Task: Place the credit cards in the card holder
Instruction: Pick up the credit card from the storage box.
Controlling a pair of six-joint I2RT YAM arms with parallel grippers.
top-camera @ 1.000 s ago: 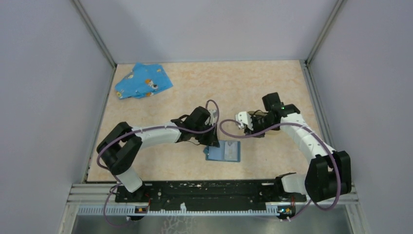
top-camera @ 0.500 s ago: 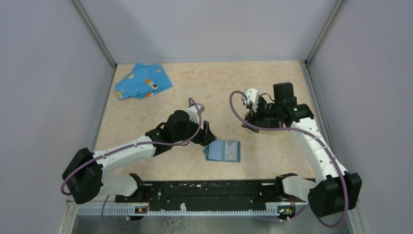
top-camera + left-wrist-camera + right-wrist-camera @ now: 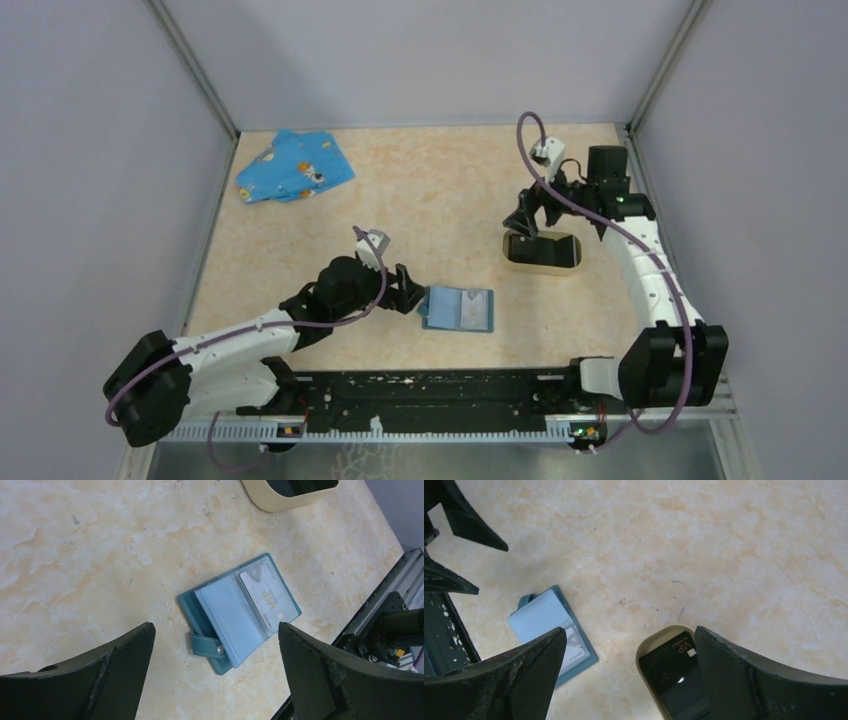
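Status, big to small, everything placed off the card holder (image 3: 543, 252). It stands right of centre on the desk (image 3: 440, 180), a marbled tan top.

Up top, the right arm has swung up and back in the last second. So the right gripper (image 3: 528, 222) now hangs just behind and above the holder, which it was covering a second ago. Its jaws went from nearly pinched to spread wide, with nothing between them.

Meanwhile the left arm has pulled back toward its base. That puts the left gripper (image 3: 410, 293) well left of the holder and nearer the bases. It also went from nearly closed to fully spread, and it is empty.

- Far left of the holder, at the back: the blue cloth (image 3: 293, 167), untouched.
- Near-left of the holder: the blue case (image 3: 459, 309), lying open, left gripper just beyond it.
- In the holder: a dark card (image 3: 674, 672) marked VIP, per the right wrist view.
- In a sleeve of the case: a pale card (image 3: 266, 599).

My read: both releases together mean one card just went in and the case was let go. Finished, because both arms are drawing back and leaving the pale card in the case. That sleeve looks fiddly to grip.
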